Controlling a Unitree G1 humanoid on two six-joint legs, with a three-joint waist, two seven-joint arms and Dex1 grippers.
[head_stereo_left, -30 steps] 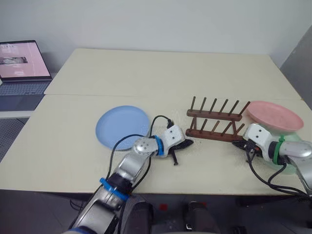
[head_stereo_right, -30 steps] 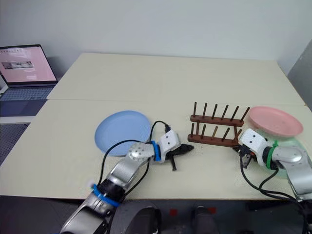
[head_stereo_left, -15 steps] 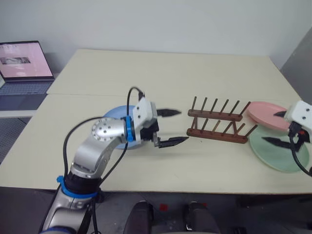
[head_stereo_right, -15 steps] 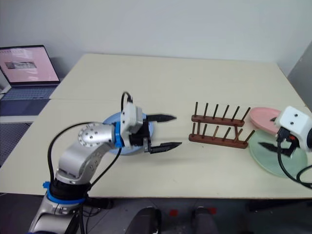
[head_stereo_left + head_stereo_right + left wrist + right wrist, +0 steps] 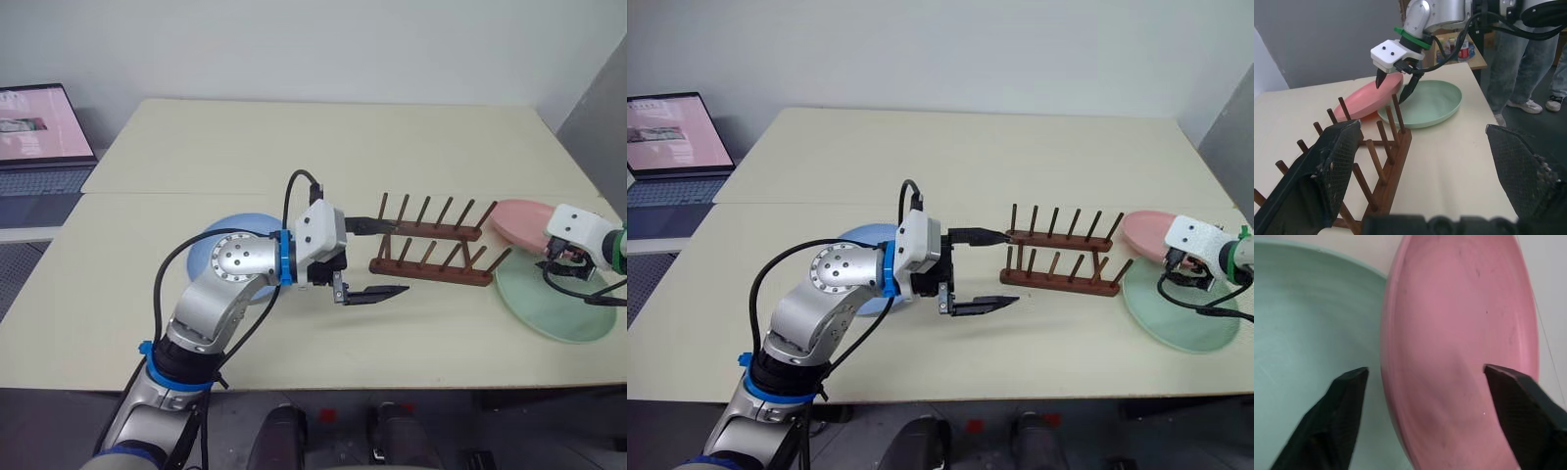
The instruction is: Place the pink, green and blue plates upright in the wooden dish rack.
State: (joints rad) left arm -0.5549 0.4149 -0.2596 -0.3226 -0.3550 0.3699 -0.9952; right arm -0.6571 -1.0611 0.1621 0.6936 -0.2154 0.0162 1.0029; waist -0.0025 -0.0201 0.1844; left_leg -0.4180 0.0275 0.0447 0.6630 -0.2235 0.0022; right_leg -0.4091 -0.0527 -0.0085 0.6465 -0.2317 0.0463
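Note:
The pink plate (image 5: 519, 220) lies tilted at the table's right end, its edge resting on the green plate (image 5: 554, 305) beside it. My right gripper (image 5: 1391, 91) is open and straddles the pink plate's (image 5: 1459, 347) near rim, one finger over the green plate (image 5: 1312, 323). The wooden dish rack (image 5: 431, 245) stands with nothing in it, just left of these plates. My left gripper (image 5: 376, 259) hangs open and holds nothing, above the table at the rack's left end. The blue plate (image 5: 211, 250) lies flat behind my left arm, partly hidden by it.
An open laptop (image 5: 39, 127) sits on a side table at the far left. A person's legs (image 5: 1513, 73) stand beyond the table's right end. The plates on the right lie close to the table's right edge.
Both grippers have gone from shut to open. My left arm rose off the table toward the rack's left end. My right gripper moved away from the rack's end to the pink plate's rim.

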